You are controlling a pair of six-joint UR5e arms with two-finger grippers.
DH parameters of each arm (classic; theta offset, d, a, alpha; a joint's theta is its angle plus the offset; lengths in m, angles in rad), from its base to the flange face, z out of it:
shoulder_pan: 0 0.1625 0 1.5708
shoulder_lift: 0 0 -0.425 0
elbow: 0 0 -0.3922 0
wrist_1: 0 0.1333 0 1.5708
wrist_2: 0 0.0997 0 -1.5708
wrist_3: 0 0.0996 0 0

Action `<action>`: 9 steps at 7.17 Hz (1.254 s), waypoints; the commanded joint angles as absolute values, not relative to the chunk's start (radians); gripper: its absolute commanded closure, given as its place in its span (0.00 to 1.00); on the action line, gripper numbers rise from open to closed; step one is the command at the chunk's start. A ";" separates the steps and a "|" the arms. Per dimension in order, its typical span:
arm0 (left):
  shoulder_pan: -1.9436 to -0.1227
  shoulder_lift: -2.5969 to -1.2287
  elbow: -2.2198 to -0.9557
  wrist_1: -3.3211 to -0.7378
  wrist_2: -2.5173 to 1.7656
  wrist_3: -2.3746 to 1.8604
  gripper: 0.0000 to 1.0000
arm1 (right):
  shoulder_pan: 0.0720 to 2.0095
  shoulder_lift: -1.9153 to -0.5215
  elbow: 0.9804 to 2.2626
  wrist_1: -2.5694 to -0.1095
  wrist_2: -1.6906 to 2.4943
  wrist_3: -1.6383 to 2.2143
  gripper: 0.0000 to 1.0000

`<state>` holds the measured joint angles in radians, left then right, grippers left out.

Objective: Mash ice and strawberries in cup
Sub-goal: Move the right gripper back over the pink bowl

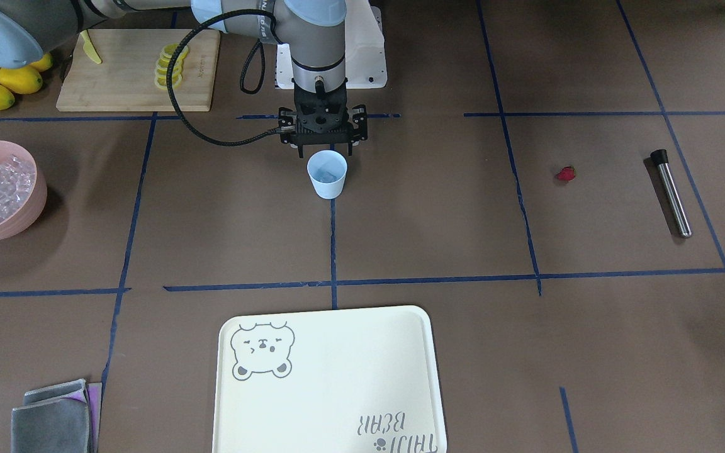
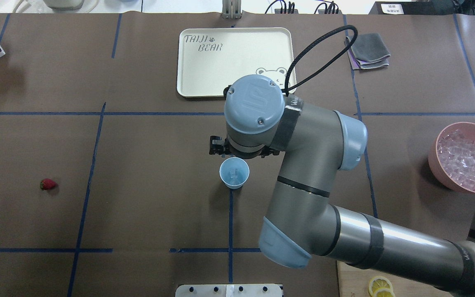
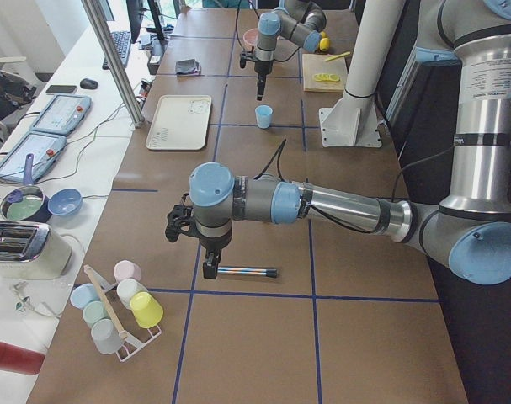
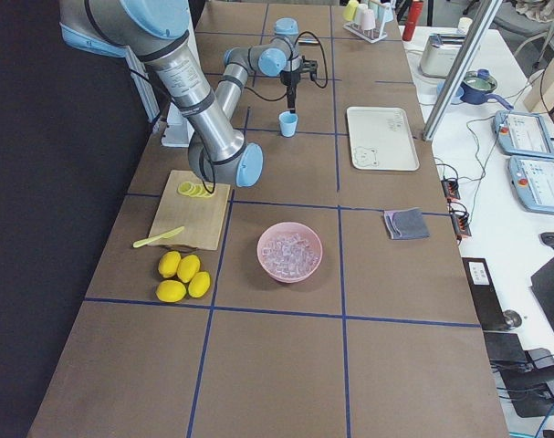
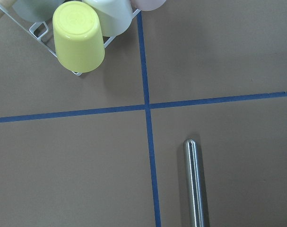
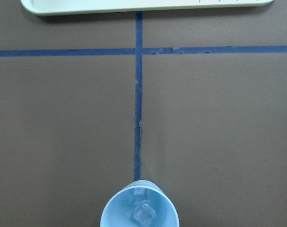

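Observation:
The pale blue cup (image 1: 327, 180) stands upright at the table's middle, with a couple of clear ice cubes (image 6: 143, 216) in its bottom. My right gripper (image 1: 326, 151) hangs just above and behind the cup, its fingers spread wider than the rim and holding nothing. A small red strawberry (image 1: 566, 173) lies alone on the table, far toward my left. My left gripper (image 3: 208, 270) shows only in the exterior left view, beside the near end of a steel muddler (image 3: 247, 272). Whether it is open or shut I cannot tell.
A pink bowl (image 1: 39, 189) full of ice sits at my far right. Behind it are lemons (image 1: 4, 78) and a cutting board (image 1: 123, 82) with lemon slices. A cream tray (image 1: 337, 377) and folded cloths (image 1: 54, 415) lie across the table. A cup rack (image 5: 79, 35) stands near the muddler.

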<state>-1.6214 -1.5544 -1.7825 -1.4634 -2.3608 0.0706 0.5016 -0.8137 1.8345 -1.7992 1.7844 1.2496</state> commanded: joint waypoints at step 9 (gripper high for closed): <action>-1.621 -1.562 -1.818 -1.462 -2.361 0.069 0.00 | 1.153 -1.593 2.051 -1.532 2.171 0.580 0.01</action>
<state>-1.6214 -1.5614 -1.8086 -1.4630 -2.3608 0.0694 1.0724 -1.5407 2.0890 -1.5437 2.0879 0.7198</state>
